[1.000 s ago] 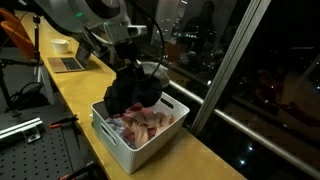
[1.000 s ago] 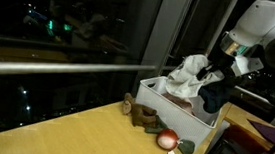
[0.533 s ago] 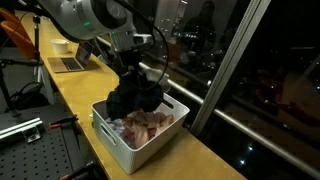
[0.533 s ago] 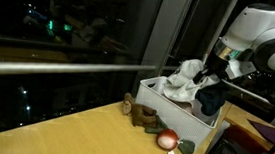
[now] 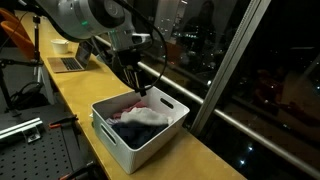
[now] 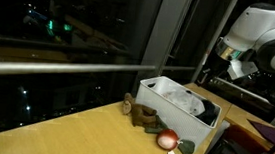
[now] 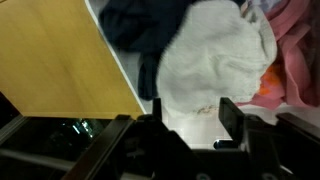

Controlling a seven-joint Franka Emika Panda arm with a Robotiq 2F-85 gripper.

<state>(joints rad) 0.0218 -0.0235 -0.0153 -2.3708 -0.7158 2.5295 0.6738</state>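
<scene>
A white bin (image 5: 118, 140) (image 6: 159, 93) stands on the yellow table (image 5: 90, 95), and a heap of clothes lies in it. A dark cloth (image 5: 142, 118) (image 6: 207, 110) lies next to a white cloth (image 6: 186, 99), with pink cloth (image 5: 112, 116) beside them. My gripper (image 5: 137, 86) (image 6: 219, 68) hangs just above the heap, open and holding nothing. In the wrist view the gripper (image 7: 193, 122) has its two fingers (image 7: 232, 118) spread over the white cloth (image 7: 215, 55). The dark cloth (image 7: 150, 25) is at upper left and the pink cloth (image 7: 300, 50) at right.
A laptop (image 5: 68, 63) and a white cup (image 5: 62, 45) sit farther along the table. Brown objects (image 6: 144, 115) and a red-and-white ball (image 6: 167, 140) lie beside the bin. A dark window (image 5: 250, 70) runs along the table's far edge. A perforated metal plate (image 5: 30, 140) adjoins the near side.
The gripper was shut on the bundle of dark and white clothes above the bin. It has opened, and the clothes have dropped into the bin.
</scene>
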